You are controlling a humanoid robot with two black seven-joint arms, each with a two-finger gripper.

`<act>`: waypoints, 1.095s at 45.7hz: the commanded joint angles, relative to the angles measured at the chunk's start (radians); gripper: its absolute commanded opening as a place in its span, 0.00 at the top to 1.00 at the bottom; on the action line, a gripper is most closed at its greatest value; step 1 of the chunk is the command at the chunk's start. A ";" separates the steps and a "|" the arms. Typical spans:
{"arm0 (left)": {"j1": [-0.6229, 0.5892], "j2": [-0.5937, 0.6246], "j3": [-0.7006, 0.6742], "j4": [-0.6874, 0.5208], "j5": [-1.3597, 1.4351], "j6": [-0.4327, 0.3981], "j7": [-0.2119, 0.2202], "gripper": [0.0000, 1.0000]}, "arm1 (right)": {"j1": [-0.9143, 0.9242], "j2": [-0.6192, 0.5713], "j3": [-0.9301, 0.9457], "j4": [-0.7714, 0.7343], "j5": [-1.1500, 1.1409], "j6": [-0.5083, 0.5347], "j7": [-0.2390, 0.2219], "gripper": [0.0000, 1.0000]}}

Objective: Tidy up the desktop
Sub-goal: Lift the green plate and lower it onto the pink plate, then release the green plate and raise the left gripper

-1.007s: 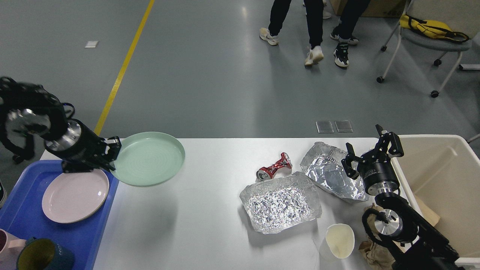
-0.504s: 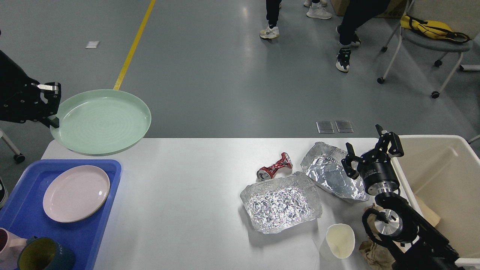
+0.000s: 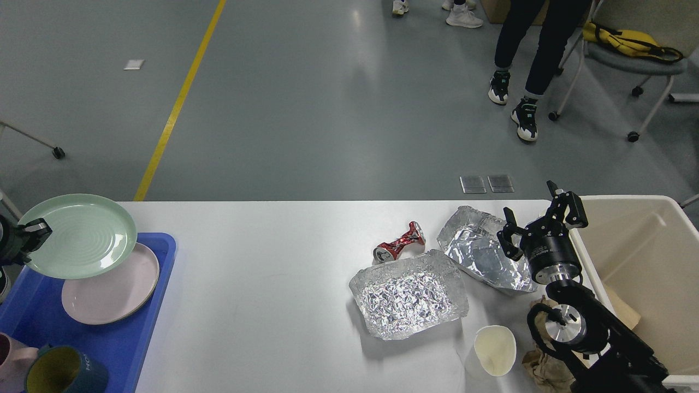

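The white desktop fills the lower view. My left gripper at the far left edge is shut on the rim of a pale green plate, held above a pink plate in the blue tray. My right gripper is open and empty, raised just right of a foil tray. A second crumpled foil tray, a crushed red can and a paper cup lie on the desktop's right half.
A cream bin stands at the right edge. Mugs sit at the tray's front. Crumpled brown paper lies beside my right arm. People's legs and a wheeled chair are on the floor beyond.
My left gripper swung the green plate up and left off the desktop, then lowered it over the pink plate in the blue tray. The right arm has not moved. The people walked.
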 commanded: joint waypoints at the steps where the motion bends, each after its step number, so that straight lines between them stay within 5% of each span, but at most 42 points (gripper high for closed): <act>1: 0.175 -0.007 -0.120 0.050 0.000 0.061 0.001 1.00 | 0.000 0.000 0.000 0.000 0.000 0.000 0.000 0.00; 10: 0.315 -0.019 -0.209 0.117 0.000 0.066 0.000 1.00 | 0.000 0.000 0.000 0.000 0.000 0.000 0.000 0.00; 20: 0.329 -0.057 -0.211 0.151 -0.003 0.066 -0.045 1.00 | 0.000 0.000 0.000 0.000 0.001 0.000 0.000 0.00; 34: 0.333 -0.062 -0.228 0.150 -0.003 0.057 -0.046 0.96 | 0.000 0.000 0.000 0.000 0.001 0.000 0.000 0.00; 50: 0.338 -0.060 -0.231 0.150 -0.003 0.061 -0.046 0.27 | 0.000 0.000 0.000 0.000 0.001 0.000 0.001 0.00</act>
